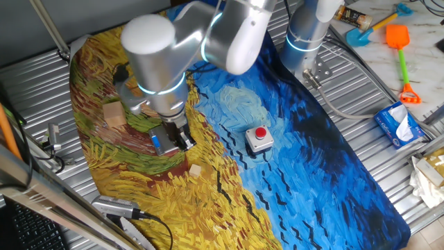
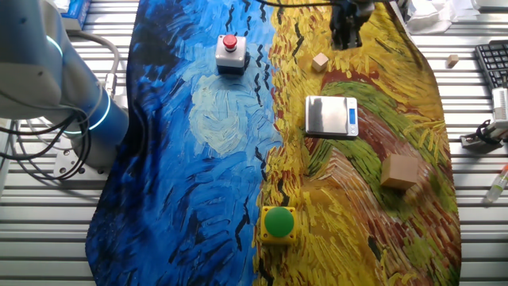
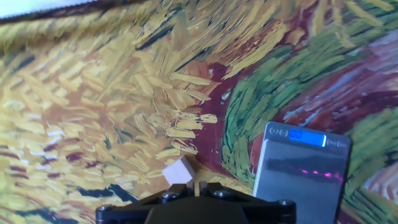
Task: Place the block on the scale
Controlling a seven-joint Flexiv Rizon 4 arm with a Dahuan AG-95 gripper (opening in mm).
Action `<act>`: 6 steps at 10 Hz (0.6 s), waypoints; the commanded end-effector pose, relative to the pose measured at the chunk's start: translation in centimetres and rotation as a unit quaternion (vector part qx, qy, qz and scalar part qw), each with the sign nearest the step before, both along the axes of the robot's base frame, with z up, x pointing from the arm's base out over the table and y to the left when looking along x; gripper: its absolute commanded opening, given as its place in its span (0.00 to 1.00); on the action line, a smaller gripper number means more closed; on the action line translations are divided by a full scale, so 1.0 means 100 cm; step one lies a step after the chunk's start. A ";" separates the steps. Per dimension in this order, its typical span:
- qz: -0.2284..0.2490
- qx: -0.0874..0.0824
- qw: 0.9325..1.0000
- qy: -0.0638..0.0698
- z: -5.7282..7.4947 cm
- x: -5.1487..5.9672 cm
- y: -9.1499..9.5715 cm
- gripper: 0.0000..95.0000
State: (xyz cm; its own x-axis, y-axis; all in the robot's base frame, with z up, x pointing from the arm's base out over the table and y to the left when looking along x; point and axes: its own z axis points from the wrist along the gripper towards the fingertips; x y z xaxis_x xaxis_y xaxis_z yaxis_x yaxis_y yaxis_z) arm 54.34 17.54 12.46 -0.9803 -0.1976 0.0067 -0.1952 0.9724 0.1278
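While the gripper (image 2: 347,32) hovers above the cloth (image 2: 198,199), its opening cannot be told. On the cloth, the block (image 2: 320,61) lies at eleven o'clock from the scale (image 2: 331,116), apart from it.

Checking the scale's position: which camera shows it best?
The other fixed view: the scale lies whole and unobstructed. The hand view cuts off its lower edge; in one fixed view the arm hides part of it.

The arm's gripper (image 1: 182,141) hangs above the painted cloth (image 1: 305,160), its finger state not discernible. The block (image 1: 195,171) lies on the cloth just beside and below it, untouched. A larger wooden block (image 1: 114,114) sits well apart; a red-button box (image 1: 259,138) stands on the blue area.
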 end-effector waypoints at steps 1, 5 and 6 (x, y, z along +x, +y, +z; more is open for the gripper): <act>0.019 -0.009 1.000 -0.010 -0.010 -0.001 0.000 0.60; 0.009 -0.013 1.000 -0.009 -0.019 -0.002 0.012 0.60; 0.008 -0.012 1.000 -0.009 -0.022 -0.002 0.014 0.60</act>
State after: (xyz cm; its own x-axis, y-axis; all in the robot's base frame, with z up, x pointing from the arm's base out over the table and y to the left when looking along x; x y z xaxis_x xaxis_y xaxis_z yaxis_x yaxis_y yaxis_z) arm 54.09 18.99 10.18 -0.9775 -0.2108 -0.0077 -0.2105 0.9727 0.0980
